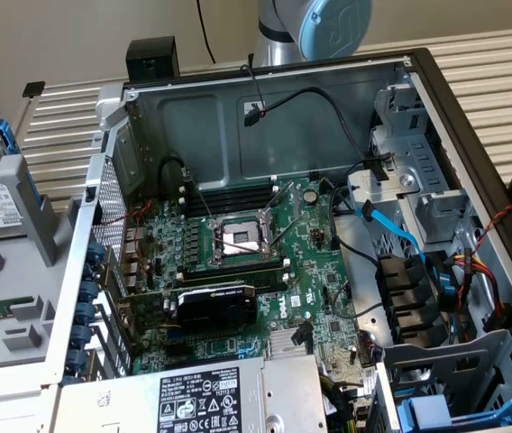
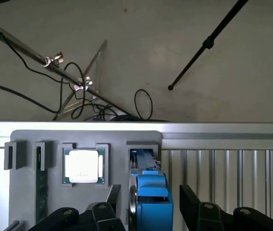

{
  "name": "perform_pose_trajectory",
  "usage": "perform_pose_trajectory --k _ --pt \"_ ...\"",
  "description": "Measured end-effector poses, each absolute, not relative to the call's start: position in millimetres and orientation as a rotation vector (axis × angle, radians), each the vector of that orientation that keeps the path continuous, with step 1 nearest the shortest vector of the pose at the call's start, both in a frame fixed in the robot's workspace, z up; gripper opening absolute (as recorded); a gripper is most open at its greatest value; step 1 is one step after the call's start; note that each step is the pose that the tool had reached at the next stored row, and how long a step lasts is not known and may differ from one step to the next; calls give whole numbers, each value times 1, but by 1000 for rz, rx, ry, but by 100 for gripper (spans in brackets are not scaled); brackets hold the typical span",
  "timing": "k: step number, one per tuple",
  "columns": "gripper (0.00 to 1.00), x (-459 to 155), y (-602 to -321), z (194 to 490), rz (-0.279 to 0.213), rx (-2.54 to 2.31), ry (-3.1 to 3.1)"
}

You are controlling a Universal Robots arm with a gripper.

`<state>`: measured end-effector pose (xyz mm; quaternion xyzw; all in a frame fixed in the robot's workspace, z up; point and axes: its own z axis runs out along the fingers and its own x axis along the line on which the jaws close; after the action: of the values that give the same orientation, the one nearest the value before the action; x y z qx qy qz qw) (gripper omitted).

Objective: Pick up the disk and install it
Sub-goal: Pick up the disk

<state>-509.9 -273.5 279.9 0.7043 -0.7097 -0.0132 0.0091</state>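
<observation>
While the gripper (image 2: pixel 149 204) hangs wide open astride the disk (image 2: pixel 151 185), upright in its grey holder (image 2: pixel 26 139) at nine o'clock in the exterior view, an off-centre squeeze could jam it there.

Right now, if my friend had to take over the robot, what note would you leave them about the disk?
Gripper: open, jaws on either side of the disk, not closed on it.
Disk: standing on edge in a slot of the grey holder, beside the processor chip, outside the open computer case.
Done: gripper lined up astride the disk.
Left: disk not yet gripped or lifted, not yet installed in the case.
</observation>
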Motion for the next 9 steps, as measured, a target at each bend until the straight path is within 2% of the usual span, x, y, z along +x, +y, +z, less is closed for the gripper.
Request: perform_pose_trajectory --k 9 --pt "60 -510 -273 279 -36 2196 -2225"
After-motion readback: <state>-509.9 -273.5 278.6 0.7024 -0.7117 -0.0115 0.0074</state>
